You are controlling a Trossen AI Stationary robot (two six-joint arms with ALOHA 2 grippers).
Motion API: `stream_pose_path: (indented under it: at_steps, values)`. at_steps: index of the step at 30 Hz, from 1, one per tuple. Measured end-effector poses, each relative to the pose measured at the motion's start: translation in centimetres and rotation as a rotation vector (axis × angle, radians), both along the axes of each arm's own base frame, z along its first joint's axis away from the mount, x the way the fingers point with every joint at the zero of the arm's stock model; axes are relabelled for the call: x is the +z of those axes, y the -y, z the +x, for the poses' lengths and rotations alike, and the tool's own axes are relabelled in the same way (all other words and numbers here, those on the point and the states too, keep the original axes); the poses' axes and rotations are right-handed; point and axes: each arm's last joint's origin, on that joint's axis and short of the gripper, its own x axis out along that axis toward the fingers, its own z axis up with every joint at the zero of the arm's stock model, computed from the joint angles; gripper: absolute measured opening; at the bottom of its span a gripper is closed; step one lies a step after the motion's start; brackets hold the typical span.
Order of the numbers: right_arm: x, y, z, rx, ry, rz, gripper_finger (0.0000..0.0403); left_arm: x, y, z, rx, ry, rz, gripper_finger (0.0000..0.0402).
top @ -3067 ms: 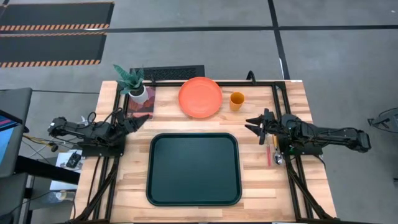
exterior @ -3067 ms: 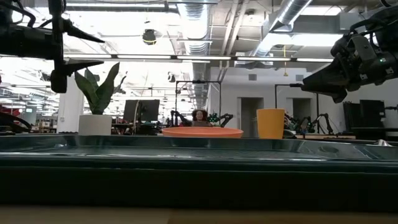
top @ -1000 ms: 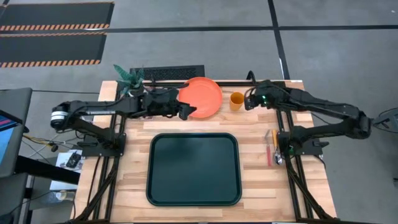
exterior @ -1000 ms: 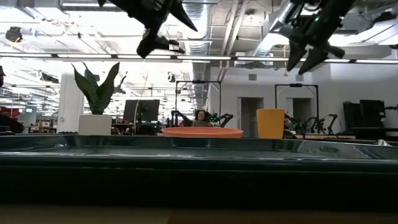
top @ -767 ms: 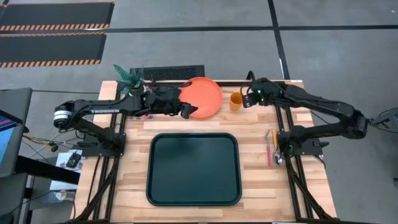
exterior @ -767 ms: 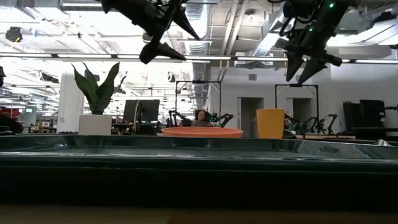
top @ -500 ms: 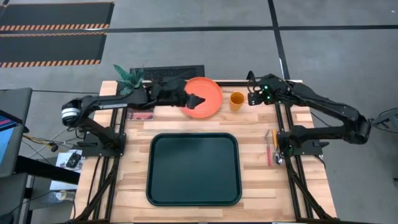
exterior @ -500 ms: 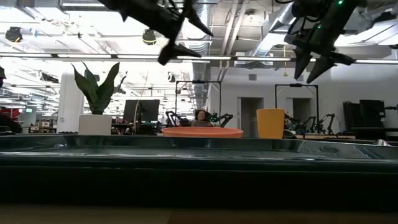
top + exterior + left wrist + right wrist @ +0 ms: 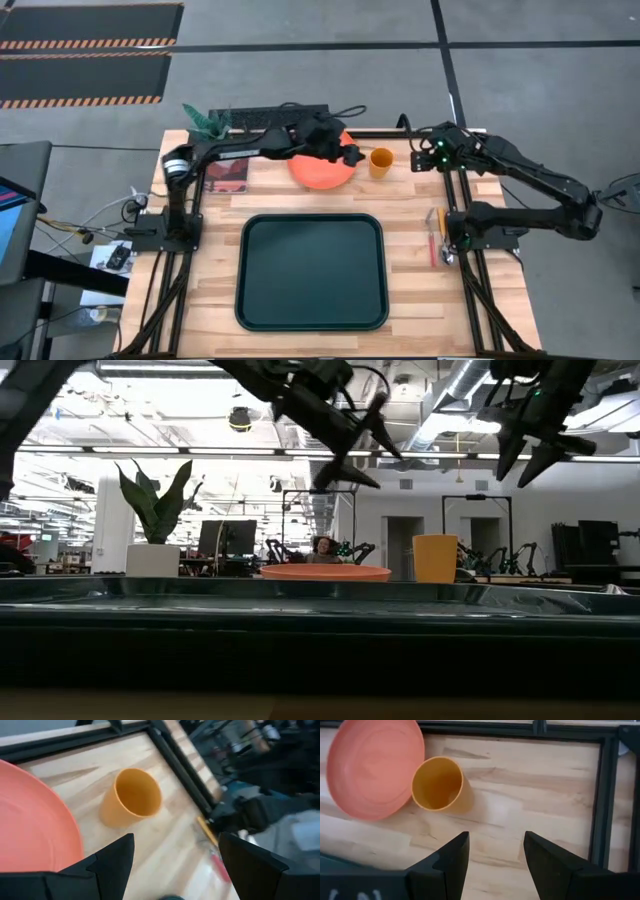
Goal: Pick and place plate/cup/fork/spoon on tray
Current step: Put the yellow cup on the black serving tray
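Note:
The orange plate (image 9: 318,170) and the small orange-yellow cup (image 9: 381,161) stand upright on the table at its far side; both also show in the low view, plate (image 9: 325,572) and cup (image 9: 435,558). The dark tray (image 9: 311,272) lies in the middle. The fork (image 9: 433,250) and spoon (image 9: 442,228) lie right of the tray. My left gripper (image 9: 352,153) hangs open above the plate's right edge, just left of the cup (image 9: 131,797). My right gripper (image 9: 424,157) hangs open right of the cup (image 9: 440,784), above the table.
A potted plant (image 9: 207,122) and a flat reddish object (image 9: 228,176) sit at the far left. A black metal frame (image 9: 455,190) runs along the table's right part. The tray's rim (image 9: 320,610) fills the low view's foreground.
My left gripper has swung toward the table's right edge, across the plate, and now hangs by the cup. My right gripper has risen and moved toward the table's far side, closer to the cup. Both stay open. The plate and cup have not moved.

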Motion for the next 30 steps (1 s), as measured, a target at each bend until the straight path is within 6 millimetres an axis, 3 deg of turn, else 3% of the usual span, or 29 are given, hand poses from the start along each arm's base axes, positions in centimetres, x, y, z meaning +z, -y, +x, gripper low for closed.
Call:
stream_pose_path:
  at_steps: [9, 15, 20, 30]
  values:
    - [0.9, -2.8, -2.5, -0.03, 0.075, 0.022, 0.0214, -2.7, -1.8, 4.7, 0.07, -0.05, 0.03, 0.0277]
    - [1.1, -4.2, -4.0, -0.046, 0.08, 0.024, 0.0214, -4.3, -2.2, 6.6, 0.067, -0.093, 0.016, 0.0277]
    - [1.2, -4.9, -4.8, -0.05, 0.092, 0.011, 0.0214, -6.0, -2.2, 7.3, 0.081, -0.157, 0.011, 0.0277]
    - [1.4, -5.4, -5.4, -0.039, 0.121, -0.022, 0.0214, -6.8, -2.1, 7.3, 0.149, -0.215, 0.054, 0.0261]
